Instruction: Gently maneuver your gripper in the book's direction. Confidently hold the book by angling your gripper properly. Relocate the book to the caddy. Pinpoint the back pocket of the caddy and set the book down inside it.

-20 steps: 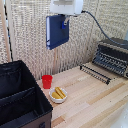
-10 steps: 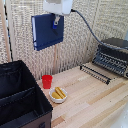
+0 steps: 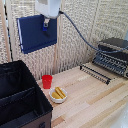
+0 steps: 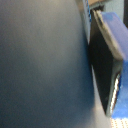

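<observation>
While the gripper (image 3: pixel 46 23) was pinched tight on the top edge of the book (image 3: pixel 36 33), the book hung high in the air, well above the caddy (image 3: pixel 20 97) and a little toward its far side; so the grab and the lift looked done; the book was off the surface (image 3: pixel 95 102) and touched nothing but the gripper. In the wrist view the book (image 4: pixel 40 65) filled almost all of the picture, and one dark finger (image 4: pixel 106 65) pressed flat on its cover. The caddy sat low with its top open, and a wall split it into pockets; nothing could be seen inside them. What was left, I think, was to carry the book over the caddy, find the back pocket, lower the book in and let go. A red cup (image 3: pixel 46 81) and a small bowl (image 3: pixel 58 94) with yellow food stood just beside the caddy; a dark oven (image 3: pixel 111 55) stood well apart from it.
</observation>
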